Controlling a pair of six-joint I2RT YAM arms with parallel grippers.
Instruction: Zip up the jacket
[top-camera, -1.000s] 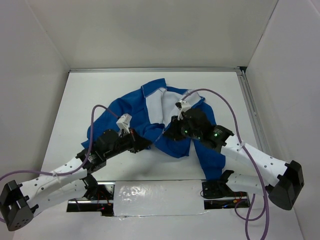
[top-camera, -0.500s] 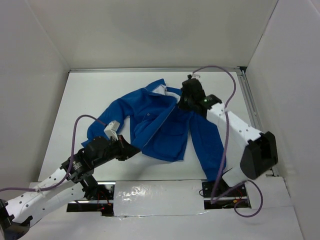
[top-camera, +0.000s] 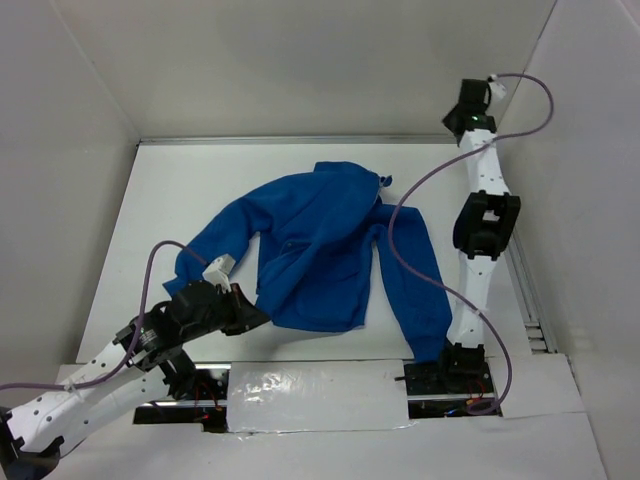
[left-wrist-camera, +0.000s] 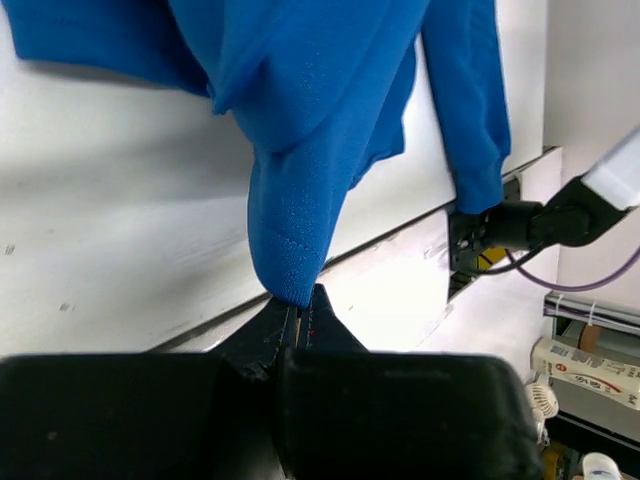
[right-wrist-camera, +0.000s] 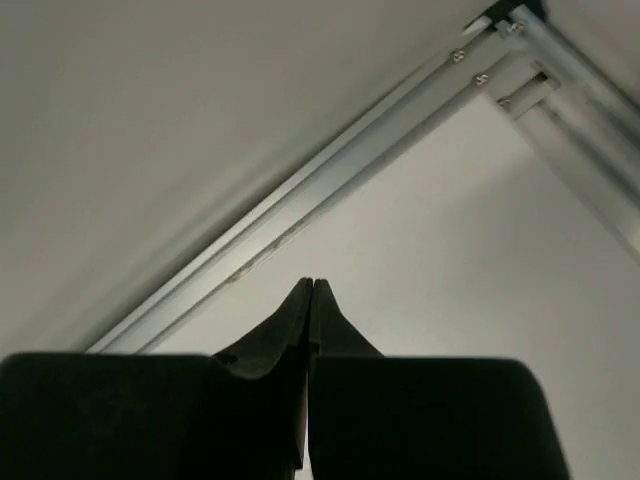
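Observation:
The bright blue jacket (top-camera: 320, 240) lies spread on the white table, collar toward the back, one sleeve to the left and one trailing to the near right. Its front is folded shut; no white lining or zipper shows. My left gripper (top-camera: 255, 318) is shut on the jacket's lower hem corner at the near left. In the left wrist view the gripper (left-wrist-camera: 300, 305) pinches a fold of the blue fabric (left-wrist-camera: 300, 150), which rises from it. My right gripper (top-camera: 468, 115) is raised high at the back right, away from the jacket. In the right wrist view it (right-wrist-camera: 311, 285) is shut and empty.
An aluminium rail (top-camera: 300, 140) runs along the table's back edge and down the right side; it also shows in the right wrist view (right-wrist-camera: 300, 210). White walls enclose the table. A shiny taped panel (top-camera: 315, 395) lies between the arm bases. The right arm's base (left-wrist-camera: 500, 225) stands near the sleeve end.
My right gripper let go of the jacket near the collar and moved to the back right. The front panel now covers the white lining. My left gripper drew slightly nearer, still holding the hem.

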